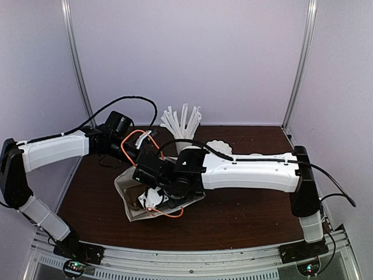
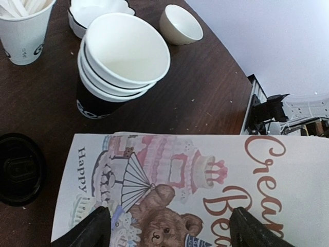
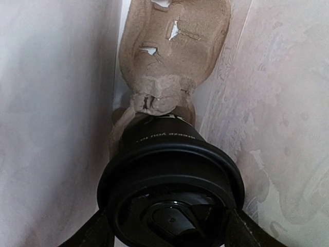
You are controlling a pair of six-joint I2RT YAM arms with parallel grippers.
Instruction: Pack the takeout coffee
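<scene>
Inside bag (image 3: 51, 128), takeout coffee (image 3: 169, 190): matt black paper wall, glossy smooth plastic lid. Deeper in bag, pulp carrier (image 3: 175, 46): brown, rough, torn. Walls of bag: smooth printed paper. Under bag, table (image 2: 205, 87): dark matt wood.

- The paper bag (image 2: 175, 154), filling the lower frame, is showing white, printed with a pink tiered cake, a brown teddy bear and reddish-brown script lettering.
- The takeout coffee (image 3: 169, 170) is showing black, lid included, with faint pale lettering.
- The stacked cups (image 2: 123, 56), upper centre, are showing white; the outermost is showing black with white lettering.
- The table (image 2: 205, 87) is showing dark brown.
</scene>
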